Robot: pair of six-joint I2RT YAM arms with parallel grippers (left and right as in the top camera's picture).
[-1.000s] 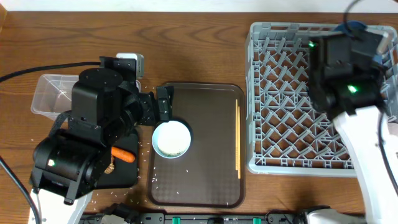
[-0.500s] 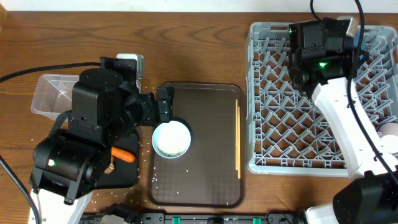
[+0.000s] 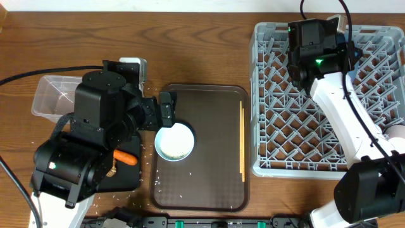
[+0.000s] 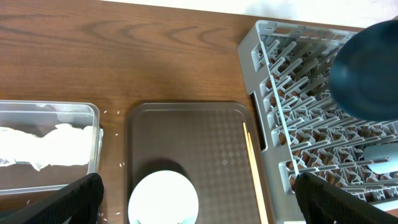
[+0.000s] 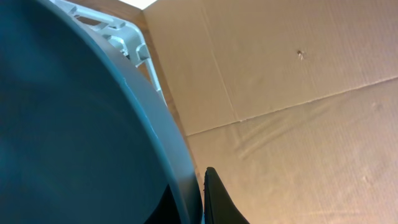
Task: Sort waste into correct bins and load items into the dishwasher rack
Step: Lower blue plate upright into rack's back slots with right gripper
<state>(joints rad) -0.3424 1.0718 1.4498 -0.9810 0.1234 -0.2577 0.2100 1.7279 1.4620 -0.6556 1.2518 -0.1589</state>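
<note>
The right gripper (image 5: 194, 204) is clamped shut on the rim of the large blue plate (image 5: 62, 124), holding it over the far end of the grey dishwasher rack (image 3: 261, 101). The left gripper (image 4: 196, 193) hangs with its fingers spread wide above the white bowl (image 3: 174, 140). The bowl sits on the brown tray (image 3: 209, 177), with the chopsticks (image 3: 242, 142) along the edge nearest the rack. A crumpled napkin (image 4: 43, 146) lies in the clear tub (image 3: 44, 101), and the carrot (image 3: 125, 158) lies on the black tray (image 3: 126, 180).
</note>
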